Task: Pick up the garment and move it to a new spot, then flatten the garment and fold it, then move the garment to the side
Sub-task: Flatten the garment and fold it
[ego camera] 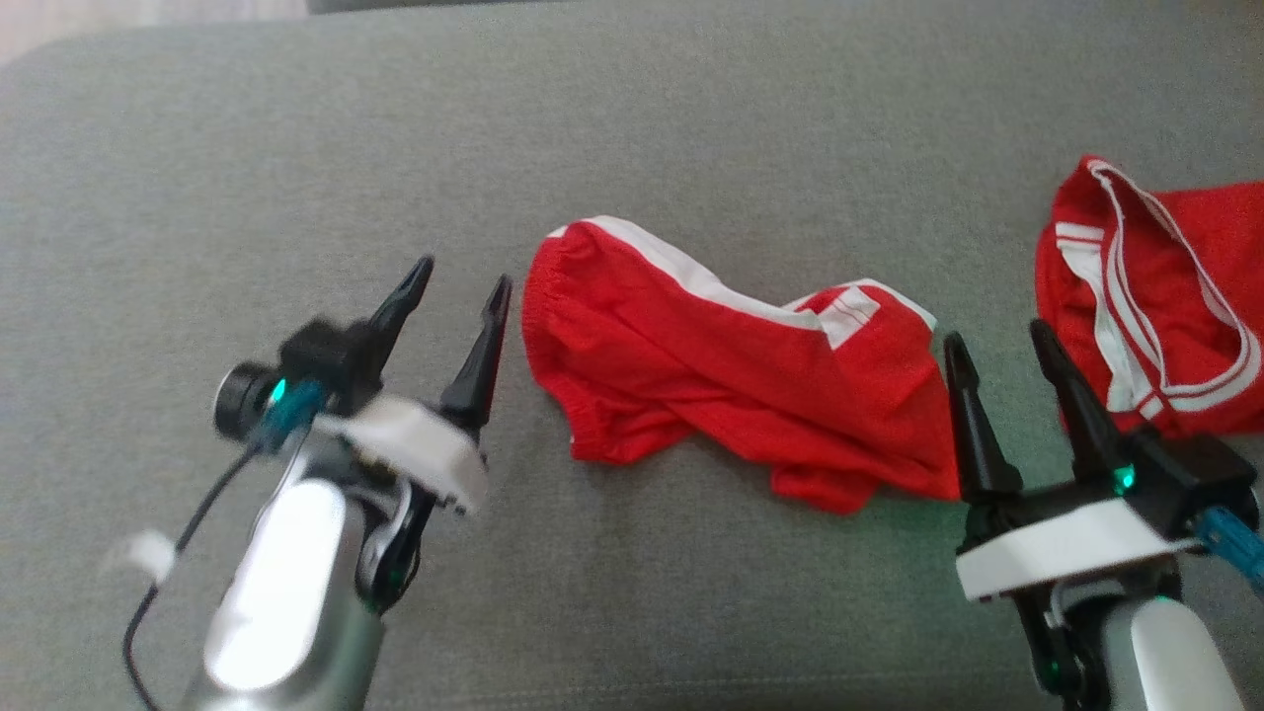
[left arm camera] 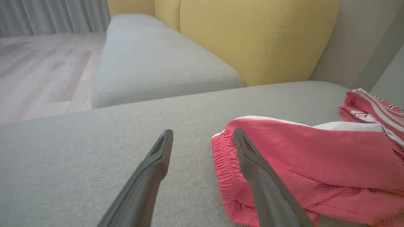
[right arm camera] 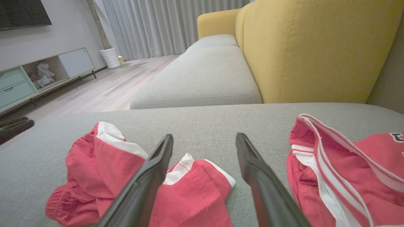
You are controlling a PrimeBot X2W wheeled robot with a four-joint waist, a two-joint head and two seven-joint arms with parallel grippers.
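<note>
**Garment bunched mid-cushion, both grippers empty: nothing settled yet**

Garment [ego camera: 731,385]: red shorts with white side stripes, lying crumpled on the grey seat cushion [ego camera: 296,148], between the two grippers. The elastic waistband faces the left gripper and the leg hems face the right.

Left gripper [ego camera: 464,272]: fingers spread, holding nothing, tips just beside the waistband. In the left wrist view one finger overlaps the gathered edge, but contact with the cloth cannot be confirmed.

Right gripper [ego camera: 997,334]: fingers apart, empty, at the hem end. It stands between the shorts and a second red garment [ego camera: 1155,296] with white trim.

Progress (judgement):
- Relocation to a new spot: cannot be read from these frames.
- Flatten: not done. The cloth is twisted, with one leg folded over the other.
- Fold: not done.
- Move aside: not done.
- Gripper placement at opposite ends suggests a two-point grasp is being lined up.

Hard to read:
- The left arm is motion-blurred in the head view.
- The second garment is cut off at the frame edge, so its type is uncertain. A dark letter fragment shows in the right wrist view.
- The lower layers of the shorts are hidden under the top fold.
</note>
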